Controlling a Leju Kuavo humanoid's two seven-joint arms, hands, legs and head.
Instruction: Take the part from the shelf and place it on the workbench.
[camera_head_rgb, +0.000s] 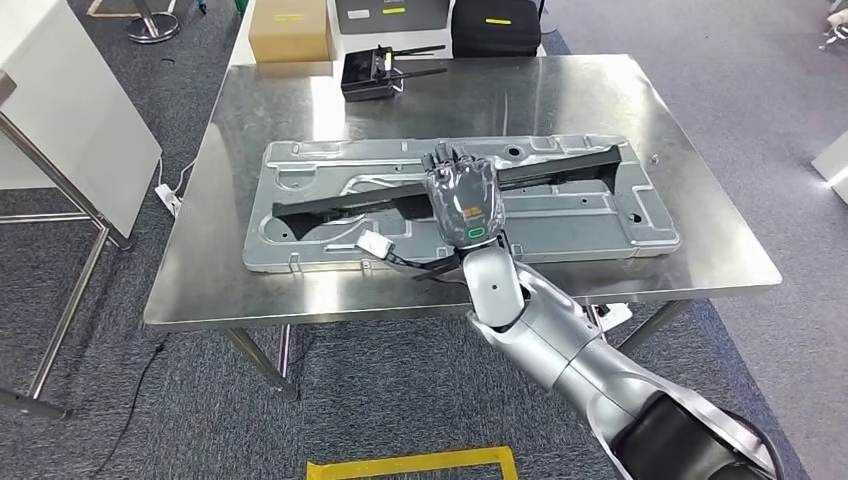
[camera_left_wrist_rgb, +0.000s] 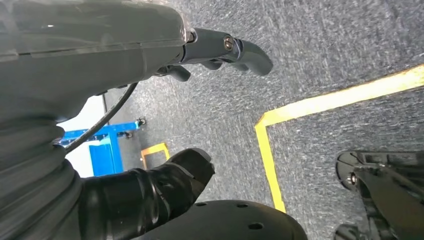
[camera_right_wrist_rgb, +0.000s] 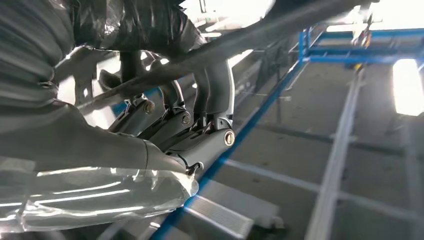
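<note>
- The right hand (camera_head_rgb: 463, 195) grips a long black bar (camera_head_rgb: 560, 163), its fingers curled round it in the right wrist view; the bar is held slanted in the air above a grey pressed-metal panel (camera_head_rgb: 600, 222) on the steel surface (camera_head_rgb: 700, 262)
- Judged: placing is still to come; settle the bar flat before spreading the fingers, then lift straight up so nothing drags
- The left hand (camera_left_wrist_rgb: 165, 185) hangs over the carpet, fingers apart, holding nothing
- A black radio box (camera_head_rgb: 367, 73) and a cardboard box (camera_head_rgb: 290, 30) stand close together, at the far edge
</note>
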